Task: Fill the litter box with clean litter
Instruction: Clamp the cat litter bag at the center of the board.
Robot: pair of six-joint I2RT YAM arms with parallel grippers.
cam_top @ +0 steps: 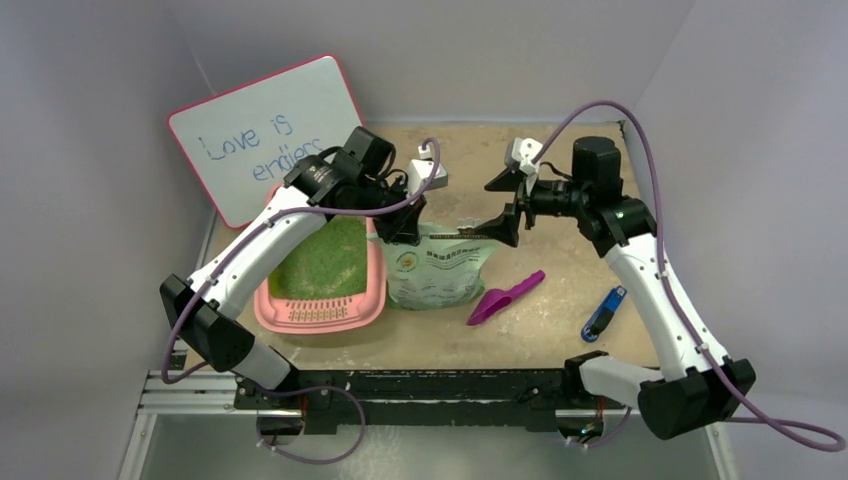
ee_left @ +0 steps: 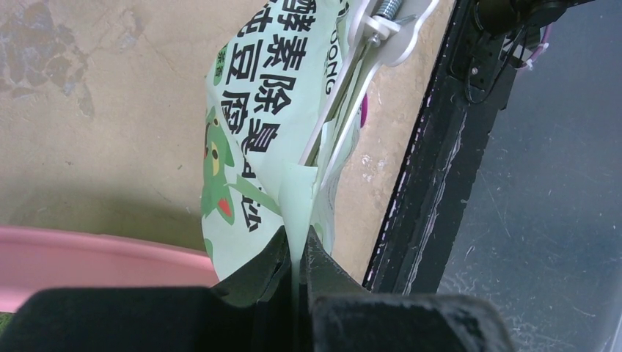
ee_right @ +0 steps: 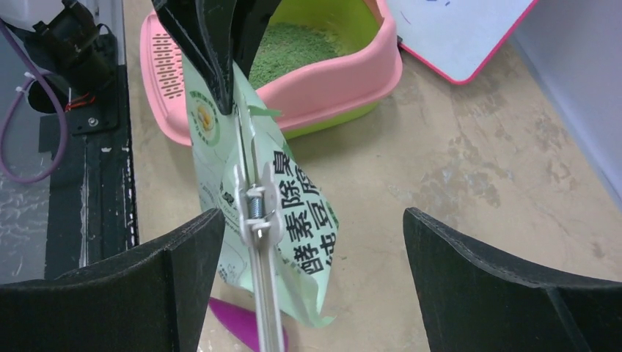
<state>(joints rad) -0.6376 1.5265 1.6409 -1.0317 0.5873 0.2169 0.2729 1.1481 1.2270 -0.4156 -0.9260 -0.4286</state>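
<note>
Jaws of the left gripper (ee_left: 297, 246) are clamped on the top edge of the pale green printed bag (cam_top: 440, 270), which sits on the worktop (cam_top: 560, 200) just right of the litter box (cam_top: 318, 318). On the right gripper (ee_right: 312, 220) the jaws stand wide apart, gripping nothing, with the bag's white clip (ee_right: 254, 209) between them. Inside the pink box, green clean litter (cam_top: 325, 258) covers the floor. A purple scoop (cam_top: 505, 297) lies beside the bag.

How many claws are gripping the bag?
1. The left claw is shut on the bag at its edge. The right claw is open around the white clip on the bag.
</note>
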